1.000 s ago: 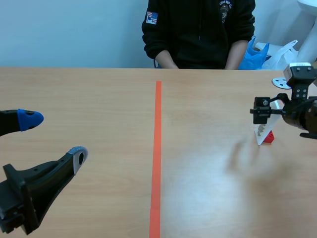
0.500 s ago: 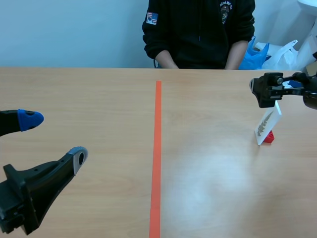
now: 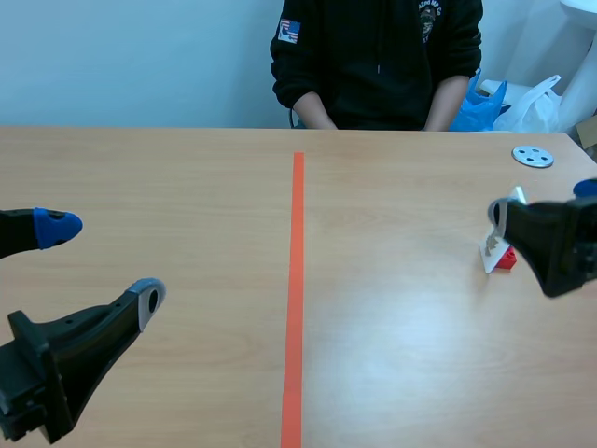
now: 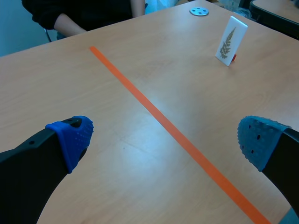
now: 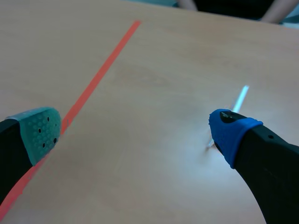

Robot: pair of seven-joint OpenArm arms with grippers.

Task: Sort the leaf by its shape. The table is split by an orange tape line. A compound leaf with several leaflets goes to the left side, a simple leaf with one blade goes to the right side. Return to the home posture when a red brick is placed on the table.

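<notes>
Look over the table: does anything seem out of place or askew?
The leaf card leans on a small red base, on the right of the orange tape line. Its fern-like frond has many leaflets, so it belongs on the left.

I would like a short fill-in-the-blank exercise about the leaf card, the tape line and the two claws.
1. The white fern card stands on the ___ side of the orange tape line.
2. The small base under the card is ___ in colour.
3. Both the left claw and the right claw are ___, holding nothing.
Missing words: right; red; open.
</notes>
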